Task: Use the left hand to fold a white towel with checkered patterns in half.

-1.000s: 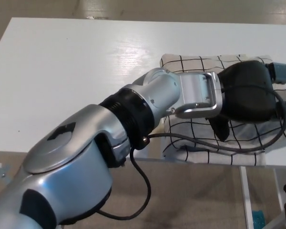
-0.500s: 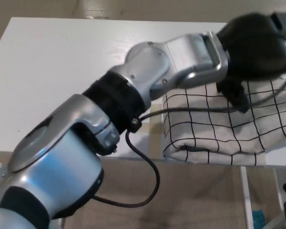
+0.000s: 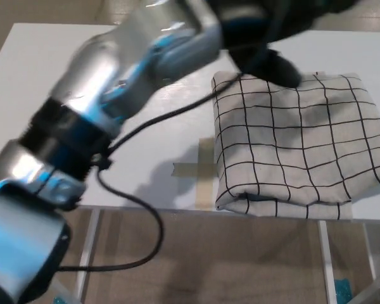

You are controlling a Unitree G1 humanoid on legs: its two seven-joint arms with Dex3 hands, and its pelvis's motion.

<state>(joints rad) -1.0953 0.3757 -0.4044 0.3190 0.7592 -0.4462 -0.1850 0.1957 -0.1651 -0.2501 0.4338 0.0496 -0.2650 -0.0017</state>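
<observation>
On the table (image 3: 63, 82), one folded towel (image 3: 297, 145), left hand (image 3: 266, 38) blurred, apparently above.

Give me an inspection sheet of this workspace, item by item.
Surface: white table, with strips of tape near its front edge.
Job's things: white checked towel lies folded on the table's right side, its doubled edge at the front, nothing resting on it.
Clutter: nothing seen.
Hands: left hand is raised above the towel's far left corner, blurred, so open or shut cannot be told; right hand is not in view.
Cables: a black cable runs along the left arm and loops below the table edge.
Surroundings: brown floor in front; white table legs under the edge.
</observation>
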